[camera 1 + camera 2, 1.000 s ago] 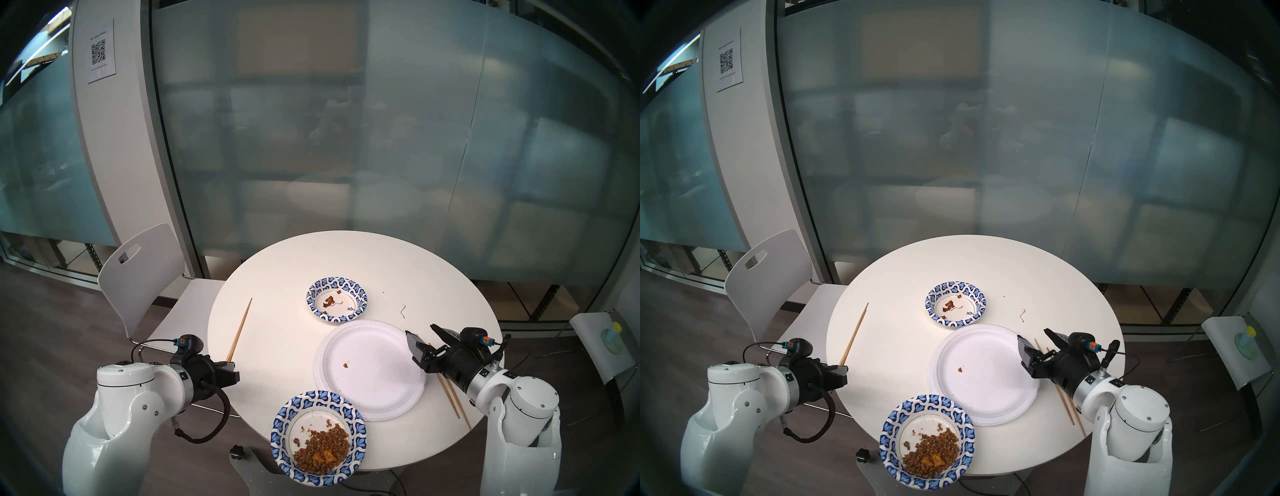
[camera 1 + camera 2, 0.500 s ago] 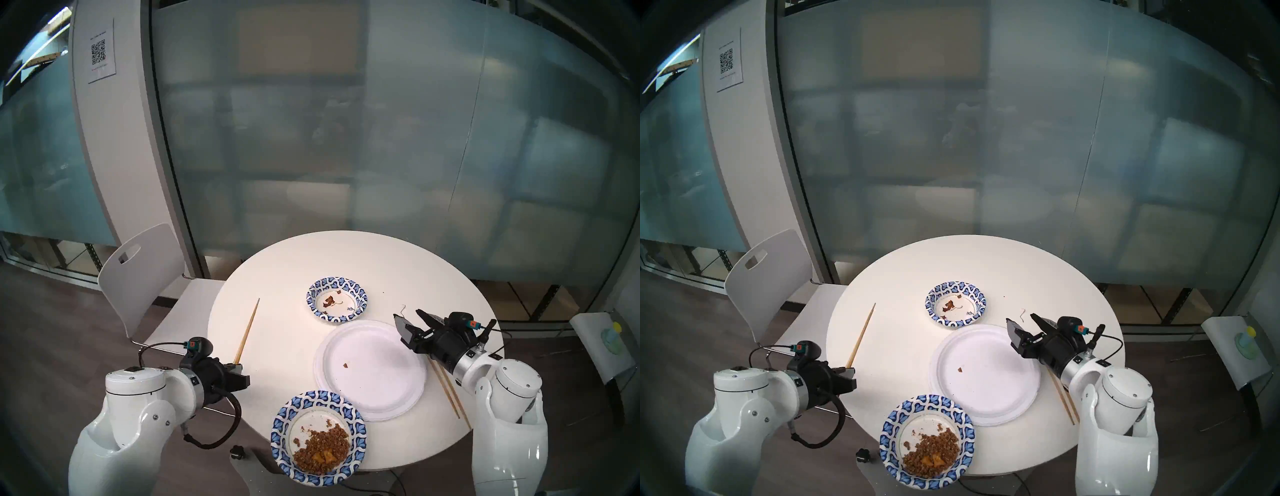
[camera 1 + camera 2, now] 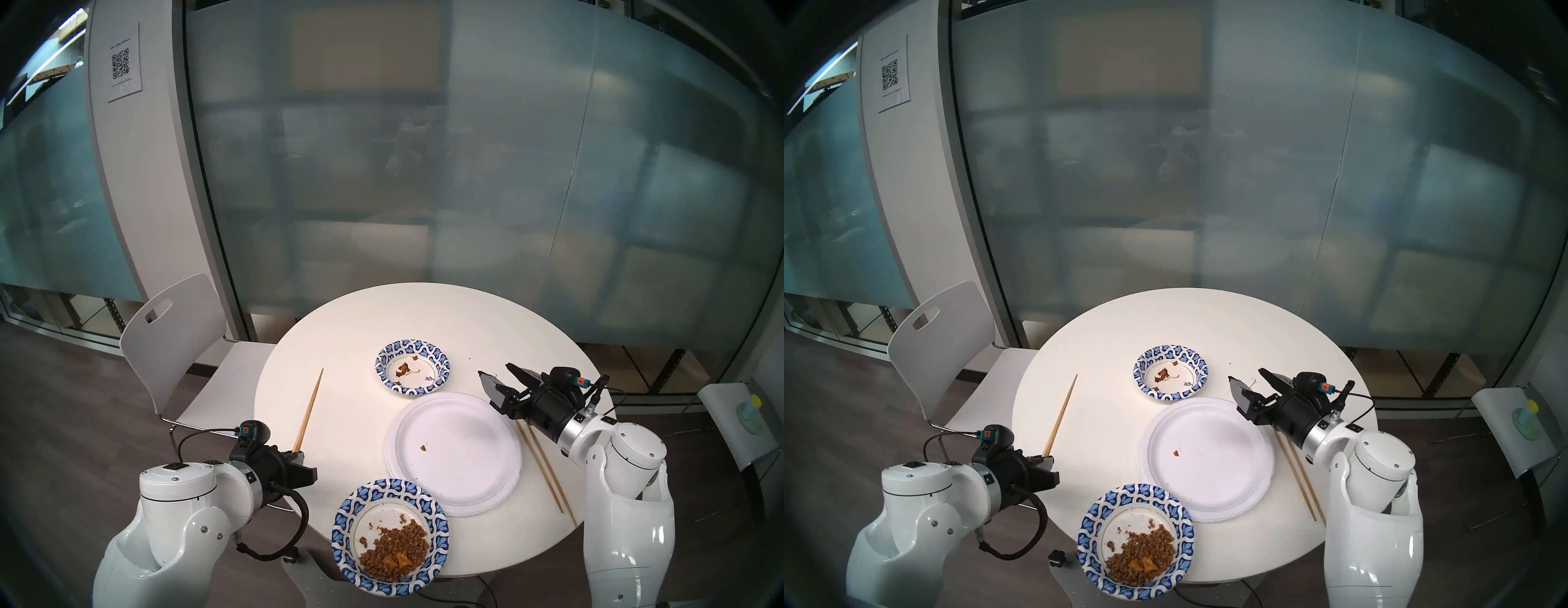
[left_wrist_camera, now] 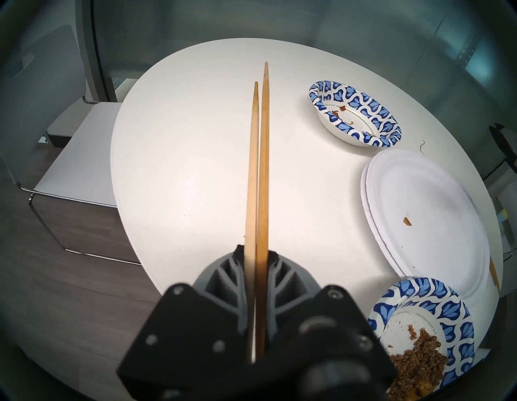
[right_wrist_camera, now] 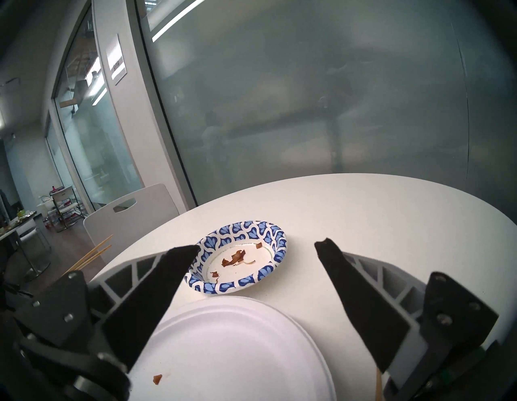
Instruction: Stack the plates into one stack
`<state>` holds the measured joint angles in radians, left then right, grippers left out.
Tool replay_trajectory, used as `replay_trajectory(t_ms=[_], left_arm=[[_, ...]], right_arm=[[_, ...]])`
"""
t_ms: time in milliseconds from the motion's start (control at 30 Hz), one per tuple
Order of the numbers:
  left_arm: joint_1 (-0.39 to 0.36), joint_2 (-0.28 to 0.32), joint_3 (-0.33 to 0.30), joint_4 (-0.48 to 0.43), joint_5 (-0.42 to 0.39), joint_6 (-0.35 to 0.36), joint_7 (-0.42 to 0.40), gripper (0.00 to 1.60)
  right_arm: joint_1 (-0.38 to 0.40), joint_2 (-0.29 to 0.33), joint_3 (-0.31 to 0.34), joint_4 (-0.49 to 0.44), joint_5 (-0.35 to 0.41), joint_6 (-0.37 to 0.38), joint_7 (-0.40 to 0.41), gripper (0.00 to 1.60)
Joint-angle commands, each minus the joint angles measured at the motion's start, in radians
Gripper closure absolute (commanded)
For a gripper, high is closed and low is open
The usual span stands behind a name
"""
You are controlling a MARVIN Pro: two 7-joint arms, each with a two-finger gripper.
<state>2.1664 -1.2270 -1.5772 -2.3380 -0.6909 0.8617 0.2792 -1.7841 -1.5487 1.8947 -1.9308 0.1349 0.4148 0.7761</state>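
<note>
The left gripper (image 4: 256, 259) is clamped on two chopsticks (image 4: 258, 168) left of the white plates (image 4: 436, 201), while the right gripper (image 5: 256, 247) gapes wide and empty.

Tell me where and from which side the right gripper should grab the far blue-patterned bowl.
Pinch the flared rim of the far bowl on its right edge. The open right gripper faces it nearly level, so one finger can slip inside the shallow wall and one outside. The white plates crowd its near edge.

Both arms shift while the dishes lie untouched

The left hand (image 3: 302, 463), clamped on a pair of chopsticks (image 3: 308, 411), now sits farther over the counter (image 3: 339, 407), nearer the white plates (image 3: 454, 450). The right hand (image 3: 496, 375), fingers spread, has left the white plates' right rim and hovers just beyond their far right edge.
</note>
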Motion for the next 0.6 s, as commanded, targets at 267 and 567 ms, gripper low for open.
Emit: replay_trajectory(t_ms=[267, 567], left_arm=[[-0.029, -0.020, 0.027, -0.021, 0.018, -0.016, 0.027, 1.60], [-0.044, -0.029, 0.013, -0.021, 0.008, -0.014, 0.034, 1.60]], right_arm=[[0.068, 0.032, 0.015, 0.017, 0.041, 0.040, 0.057, 0.00], [0.143, 0.068, -0.012, 0.100, 0.047, 0.097, 0.096, 0.00]])
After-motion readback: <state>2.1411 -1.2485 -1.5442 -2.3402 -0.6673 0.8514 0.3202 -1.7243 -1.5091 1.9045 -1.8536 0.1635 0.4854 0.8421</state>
